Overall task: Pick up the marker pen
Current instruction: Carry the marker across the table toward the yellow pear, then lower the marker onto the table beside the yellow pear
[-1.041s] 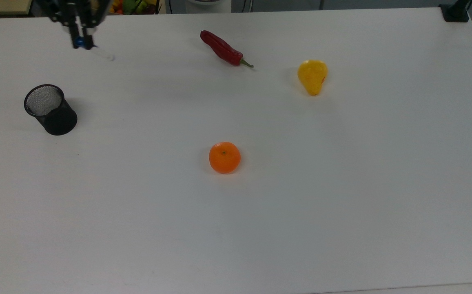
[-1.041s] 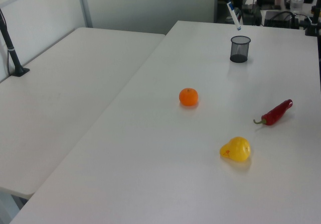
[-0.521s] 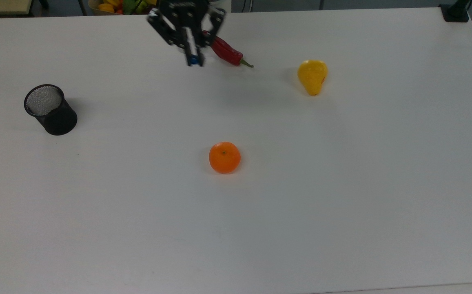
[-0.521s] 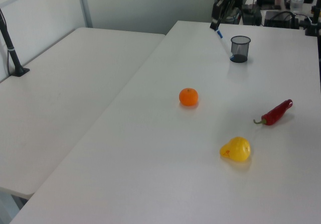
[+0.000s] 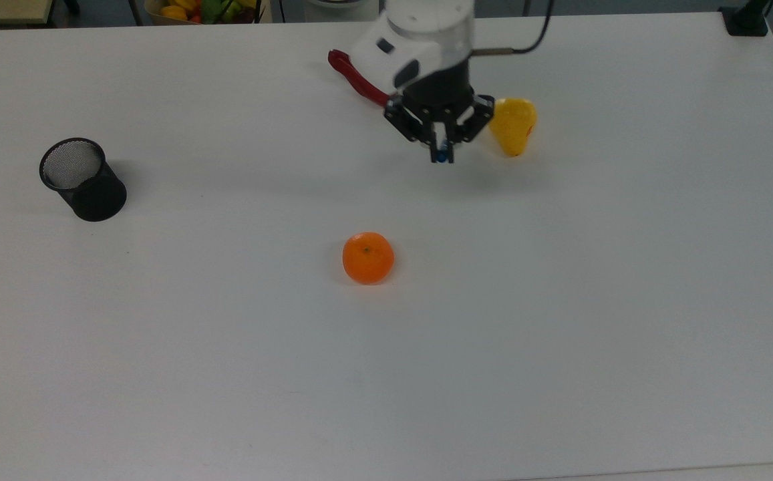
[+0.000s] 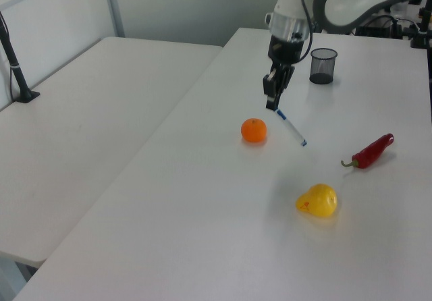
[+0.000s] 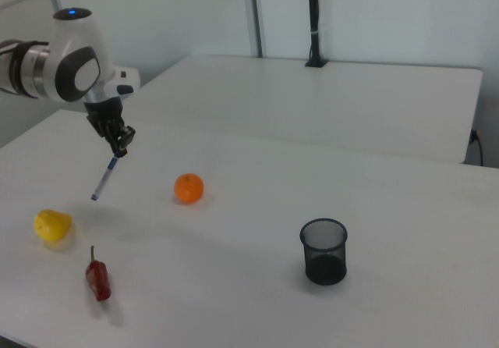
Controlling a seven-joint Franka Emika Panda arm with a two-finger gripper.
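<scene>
Left view showed my gripper (image 6: pixel 271 100) closed on the marker pen (image 6: pixel 291 127), pinching its upper end so it hung free in the air above the table (image 6: pixel 202 200). Its long axis was tilted, the lower end pointing down and away from my fingers, toward the pear (image 6: pixel 317 200).

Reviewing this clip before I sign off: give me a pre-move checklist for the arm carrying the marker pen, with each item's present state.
1. Gripper shut on the marker pen: ok.
2. Pen clear of the table, hanging tilted in the air: ok.
3. Pen apart from the orange in the left view: ok.
4. Pear and red chili pepper lying untouched: ok.
5. Mesh cup upright, away from the arm: ok.
6. Firmness of grip near the pen's upper end: cannot tell.
</scene>
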